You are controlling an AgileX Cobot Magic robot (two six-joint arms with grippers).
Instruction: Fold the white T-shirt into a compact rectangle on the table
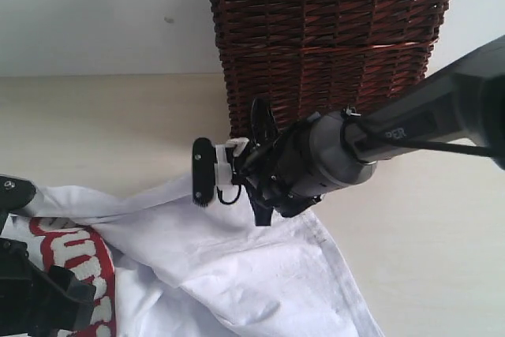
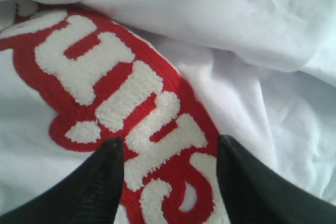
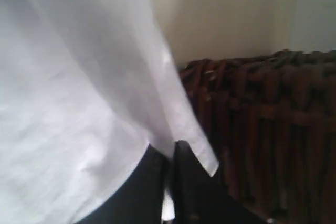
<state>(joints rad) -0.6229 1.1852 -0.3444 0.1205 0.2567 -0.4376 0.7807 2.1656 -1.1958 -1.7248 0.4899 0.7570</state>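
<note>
The left gripper hangs with its jaws apart over the red lettering, placed, I judge, to pin the chest while the other side folds. The white T-shirt sprawls rumpled toward the near-left corner of the table. The right gripper seems pinched together on a hem, holding it raised. The wicker basket crowds the far edge just behind; bare room lies rightward
</note>
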